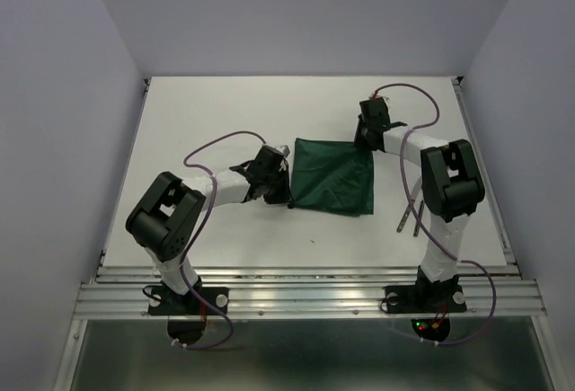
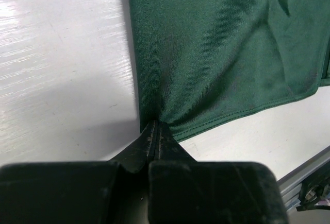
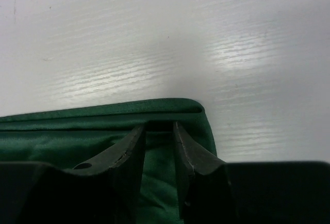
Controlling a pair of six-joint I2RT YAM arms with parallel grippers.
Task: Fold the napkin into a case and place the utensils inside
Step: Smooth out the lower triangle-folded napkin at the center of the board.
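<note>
The dark green napkin [image 1: 334, 175] lies folded on the white table between my two arms. My left gripper [image 1: 287, 199] is at its near left corner; in the left wrist view the left gripper [image 2: 154, 126] is shut on that corner of the napkin [image 2: 221, 54]. My right gripper [image 1: 364, 146] is at the far right corner. In the right wrist view the right gripper [image 3: 160, 128] is open, its fingers straddling the napkin [image 3: 77, 126] just short of the doubled edge. The utensils [image 1: 406, 216] lie to the napkin's right, partly hidden by my right arm.
An aluminium rail [image 1: 305, 297] runs along the table's near edge and also shows in the left wrist view as the rail [image 2: 304, 183]. Pale walls close in the table on the left, right and far sides.
</note>
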